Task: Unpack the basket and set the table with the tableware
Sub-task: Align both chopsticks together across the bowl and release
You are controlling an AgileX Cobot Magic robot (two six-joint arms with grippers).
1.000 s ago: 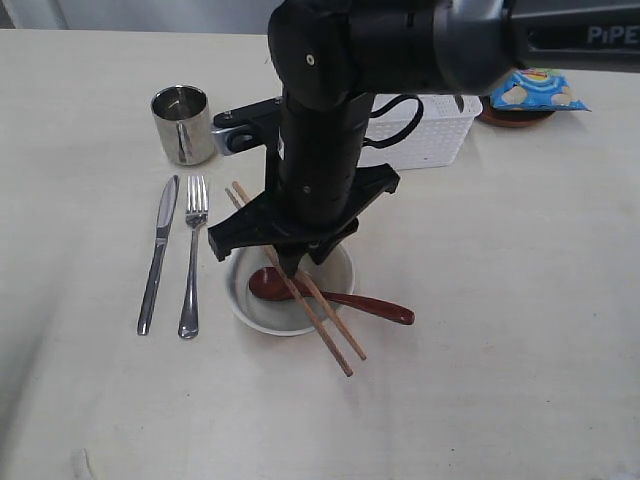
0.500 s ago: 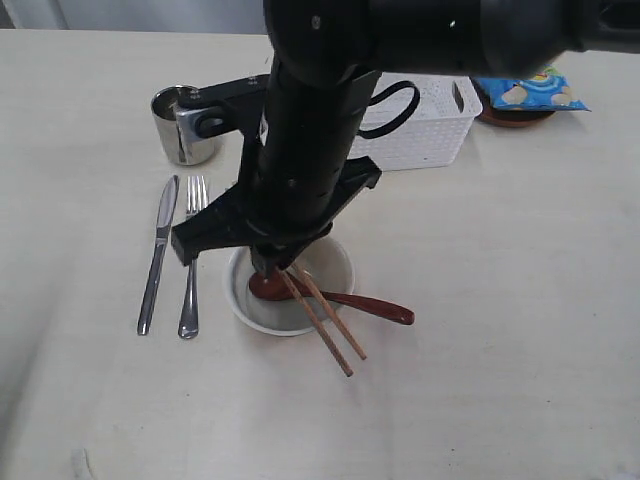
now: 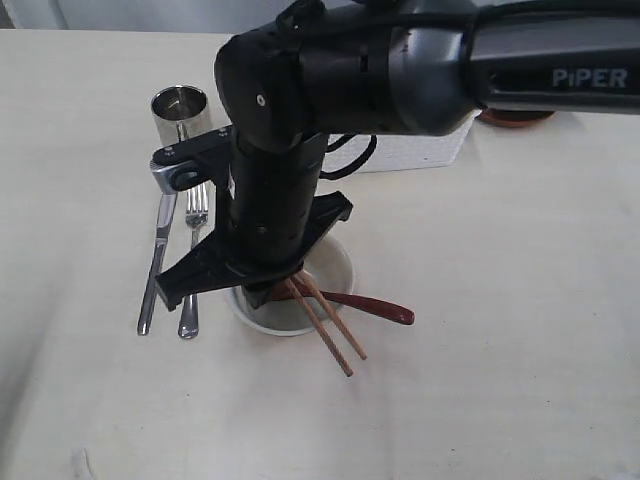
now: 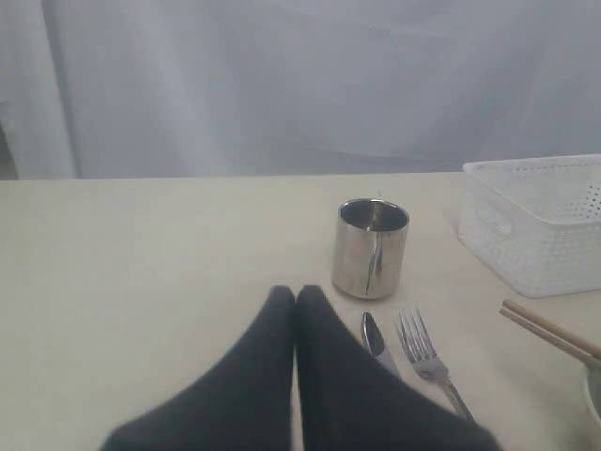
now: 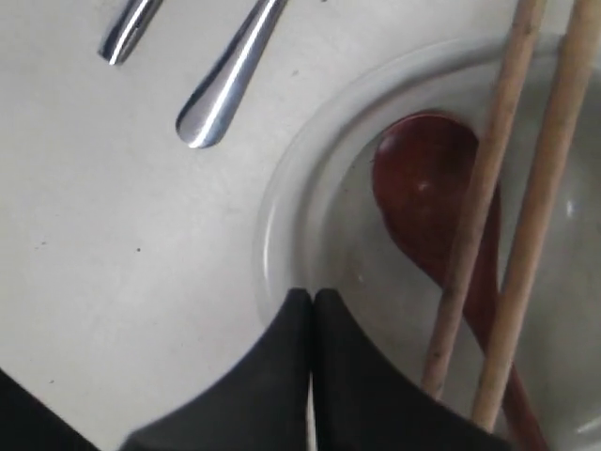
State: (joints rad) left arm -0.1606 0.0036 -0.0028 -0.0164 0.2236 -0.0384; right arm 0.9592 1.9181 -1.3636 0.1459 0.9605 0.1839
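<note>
Since a second ago the right arm has swung over toward the cutlery, and the right gripper has brought its fingers together with nothing between them; the tableware has not shifted.

We see its tips over the rim of the pale cream round bowl; whether they touch it we cannot tell. Just beside the tips, inside the bowl, lies the reddish-brown spoon, and the two wooden chopsticks lie across it. The steel fork and steel knife lie on the pale cream tabletop, near the gripper's other side.

The left gripper is likewise pressed together and empty; ahead of it stands the steel cup; the white perforated plastic basket sits well off to one side.
</note>
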